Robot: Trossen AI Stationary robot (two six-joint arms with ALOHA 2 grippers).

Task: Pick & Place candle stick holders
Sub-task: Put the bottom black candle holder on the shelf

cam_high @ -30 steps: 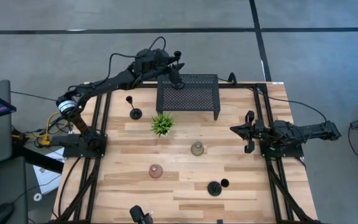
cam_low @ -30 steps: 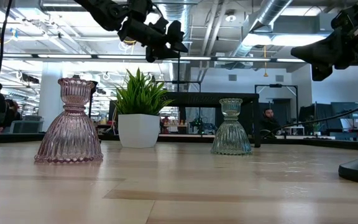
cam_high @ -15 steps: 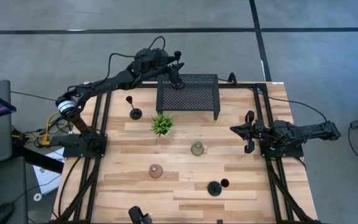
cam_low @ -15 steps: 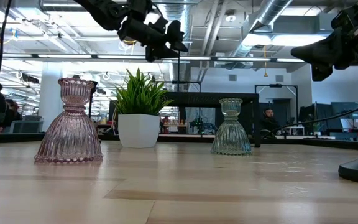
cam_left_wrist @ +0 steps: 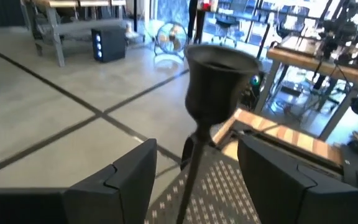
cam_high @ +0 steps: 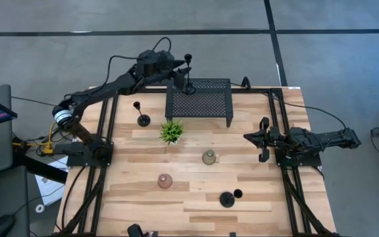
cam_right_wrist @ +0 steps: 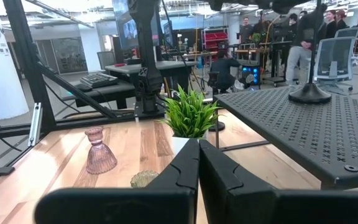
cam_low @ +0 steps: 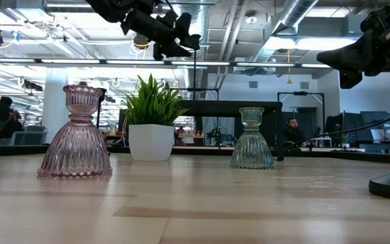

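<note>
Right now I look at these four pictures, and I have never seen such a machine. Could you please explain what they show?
This is a robot: two dark arms at a wooden table. One picture looks down from above, one level across the table, two from the wrists. The left pincer stands open around a black candle holder on the mesh rack, apparently not gripping it. The right pincer is shut and empty. On the table are two more black holders, a pinkish glass holder, a greenish glass holder and a small plant.
</note>
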